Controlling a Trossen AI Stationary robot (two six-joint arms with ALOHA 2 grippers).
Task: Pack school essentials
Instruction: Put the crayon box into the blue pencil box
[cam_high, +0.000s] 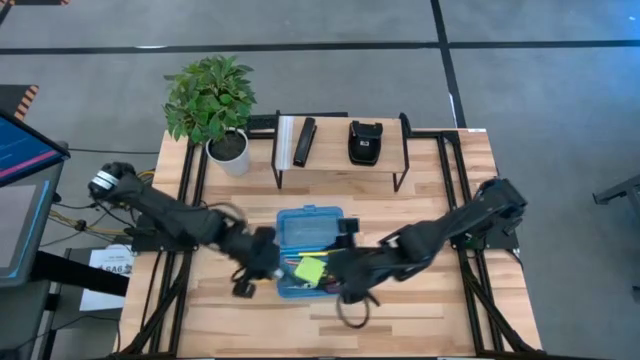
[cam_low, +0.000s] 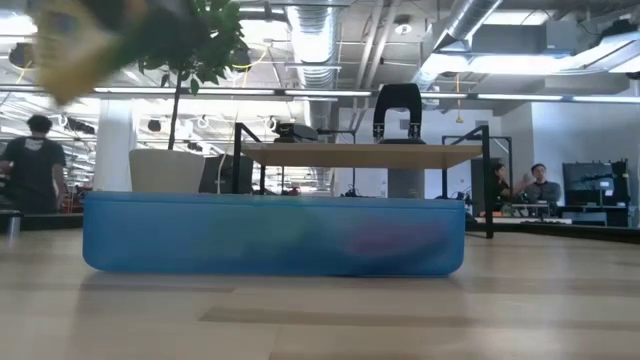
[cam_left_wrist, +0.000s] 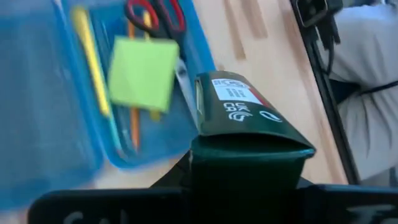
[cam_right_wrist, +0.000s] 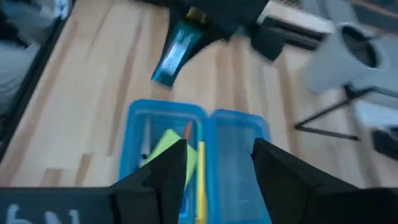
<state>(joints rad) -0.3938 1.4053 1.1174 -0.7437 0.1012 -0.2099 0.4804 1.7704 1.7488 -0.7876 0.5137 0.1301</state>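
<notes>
- The room (cam_low: 560, 120) beyond the table is an open workshop with ceiling ducts and strip lights; people sit at 3 o'clock in the low view and one person stands at 9 o'clock.
- The tabletop (cam_high: 440, 300) is pale wooden planks on a dark frame, standing on a grey floor.
- A potted plant (cam_high: 212, 98) stands at the tabletop's 11 o'clock corner.
- A small rack shelf (cam_high: 340, 150) at 12 o'clock carries a black bar (cam_high: 304, 141) and a black hole punch, well apart from each other.
- The blue hinged case (cam_high: 310, 250) lies open near the tabletop's centre, between the two arms; the low view shows only its translucent blue side wall.
- Inside the case, the left wrist view shows the lime sticky-note pad (cam_left_wrist: 143, 73), the red-handled scissors (cam_left_wrist: 157, 14), a yellow pencil (cam_left_wrist: 89, 56) and an orange pencil (cam_left_wrist: 133, 121); the overhead view shows only the lime pad clearly.
- The left hand (cam_high: 262, 262) sits at 9 o'clock of the case, clamped on the green crayon box (cam_left_wrist: 245, 121), which juts out tilted beside the case's edge, not yet in it; the right wrist view shows the box above bare planks.
- The right hand (cam_right_wrist: 217, 165) hovers over the case from 4 o'clock, its fingers (cam_right_wrist: 165, 168) apart and holding nothing.
</notes>
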